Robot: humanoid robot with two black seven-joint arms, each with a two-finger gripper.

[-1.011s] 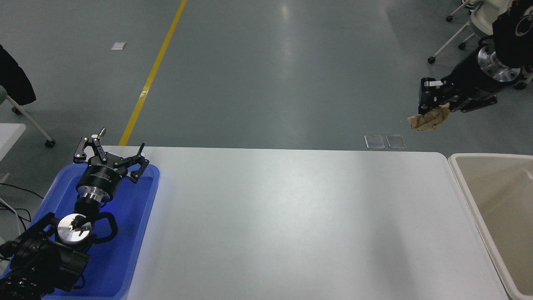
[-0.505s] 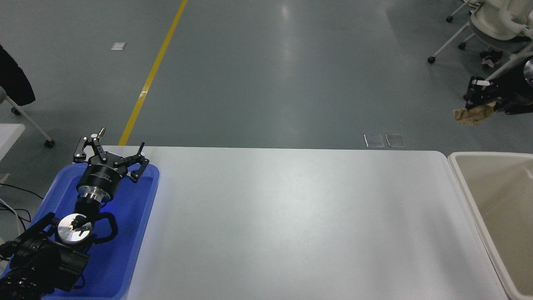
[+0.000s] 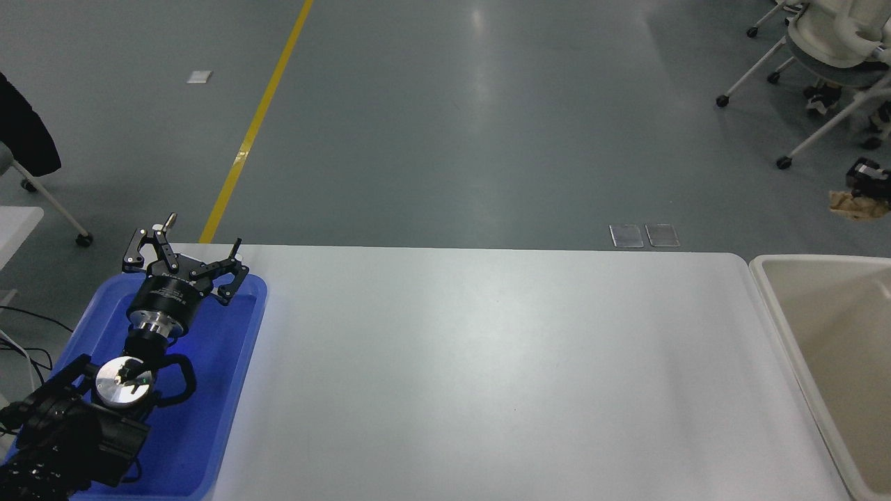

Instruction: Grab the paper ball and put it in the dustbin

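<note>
- Head view, with places told from the dustbin (image 3: pixel 766 278) at the right edge of the table (image 3: pixel 487 362).
- Paper ball (image 3: pixel 857 206) held up in the air beyond the dustbin's far rim, at the frame's right edge, over floor rather than over the beige inside; probably carried high so as to clear the rim before a drop.
- Right gripper (image 3: pixel 867 189) clamped on the ball from above (only its tip in frame, the arm cut off).
- Not yet released; judged as mid-carry, with a move nearer over the dustbin needed first.
- Left gripper (image 3: pixel 182 268) far to the dustbin's left, parked over the blue tray (image 3: pixel 230 390), fingers spread and holding nothing, well out of the working arm's way.
- No brand, label or writing readable anywhere (small print on the left gripper's body too fine to read).
</note>
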